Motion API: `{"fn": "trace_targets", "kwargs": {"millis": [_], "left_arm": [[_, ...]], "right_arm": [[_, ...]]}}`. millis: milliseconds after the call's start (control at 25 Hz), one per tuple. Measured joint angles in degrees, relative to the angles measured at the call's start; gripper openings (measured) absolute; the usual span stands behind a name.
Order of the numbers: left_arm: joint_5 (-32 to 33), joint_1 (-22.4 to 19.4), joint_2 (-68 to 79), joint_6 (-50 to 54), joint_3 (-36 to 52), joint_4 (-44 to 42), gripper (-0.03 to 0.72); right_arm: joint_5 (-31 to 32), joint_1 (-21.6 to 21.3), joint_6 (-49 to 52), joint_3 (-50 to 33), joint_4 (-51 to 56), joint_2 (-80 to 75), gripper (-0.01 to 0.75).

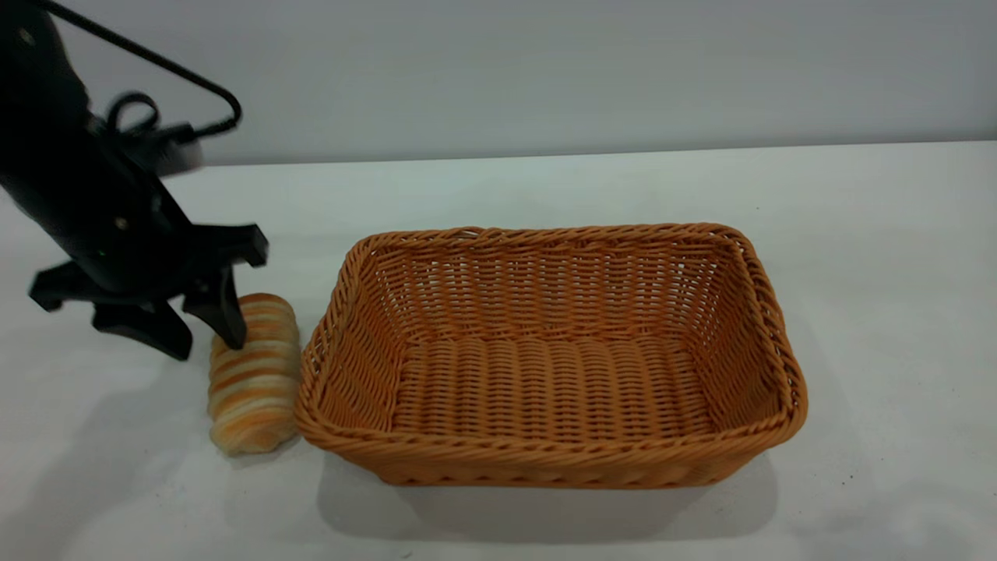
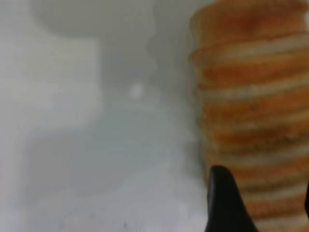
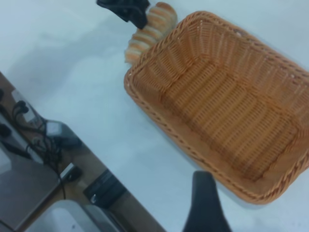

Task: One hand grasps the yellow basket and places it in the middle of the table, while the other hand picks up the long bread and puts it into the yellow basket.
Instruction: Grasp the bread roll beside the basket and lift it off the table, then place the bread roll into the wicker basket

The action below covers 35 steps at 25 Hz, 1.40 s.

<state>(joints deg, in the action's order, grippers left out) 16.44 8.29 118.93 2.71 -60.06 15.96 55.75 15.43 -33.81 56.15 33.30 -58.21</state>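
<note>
no readable text, labels, or signs

- The exterior view looks down at a slant across the bench [image 1: 857, 234] towards the back wall.
- The left wrist view sits very close over the long bread [image 2: 251, 116].
- The right wrist view hangs high, sharing the yellow basket [image 3: 145, 92] and bread with the exterior view.

The black left arm slants down from the exterior view's upper left corner, a looped black cable trailing off its wrist. Its black left gripper [image 1: 204, 335] hangs low with the jaws spread apart, tips pointing down. The right gripper [image 3: 205, 203] shows only one dark finger in its own wrist view.
</note>
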Motion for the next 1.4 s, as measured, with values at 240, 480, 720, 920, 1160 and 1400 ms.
{"fn": "trace_targets", "kwargs": {"millis": [240, 480, 720, 920, 1160, 1400], "left_arm": [[0.14, 0.0, 5.61, -0.07, -3.71, 3.09, 0.459], [0.51, 0.0, 8.22, -0.07, -5.63, 3.14, 0.424], [0.57, 0.0, 8.26, -3.89, -5.65, 3.14, 0.108], [0.52, 0.0, 7.97, -7.04, -5.65, 3.17, 0.061], [0.65, 0.0, 1.06, -7.37, -5.53, 3.11, 0.061], [3.44, 2.11, -10.74, -7.37, -5.53, 3.11, 0.061]], "right_arm": [[1.11, 0.0, 0.38, -1.66, 0.0, -0.01, 0.527], [1.3, 0.0, 0.55, -2.74, 0.0, -0.01, 0.526], [1.36, 0.0, 0.55, -2.78, 0.0, 0.03, 0.526], [1.36, 0.0, 0.55, -2.78, 0.42, 0.03, 0.525], [1.36, 0.0, 0.55, -2.78, 0.66, 0.03, 0.525], [1.36, 0.0, 0.55, -2.78, 0.7, 0.03, 0.525]]}}
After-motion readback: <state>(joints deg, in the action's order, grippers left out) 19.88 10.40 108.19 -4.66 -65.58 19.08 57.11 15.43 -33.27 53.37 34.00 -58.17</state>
